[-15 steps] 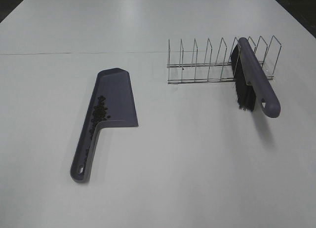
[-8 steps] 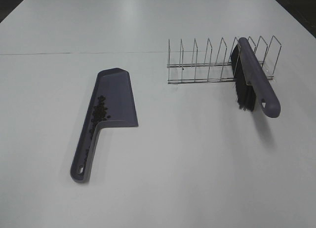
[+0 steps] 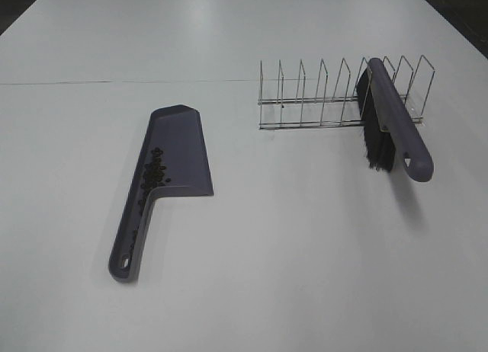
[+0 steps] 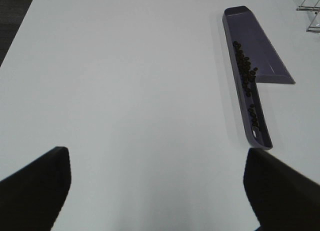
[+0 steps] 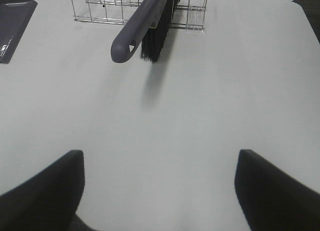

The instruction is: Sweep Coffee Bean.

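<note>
**Beans sit in the dustpan, far from both pincers**

The coffee beans [image 3: 153, 173] are tiny, hard and light. They will likely roll and scatter at a small bump, so they are too small to pinch. It is better to hold the dustpan [image 3: 179, 150] by its long handle and keep it flat. The beans lie along the pan's inner edge, and some run down into the handle.

The brush [image 3: 390, 123] leans in the wire rack [image 3: 320, 100] on the table [image 3: 305, 245].

The left pincer [image 4: 155, 186] is wide open and holds nothing. The beans are well apart from it. The right pincer [image 5: 160, 191] is open too, with the brush well ahead of it.
</note>
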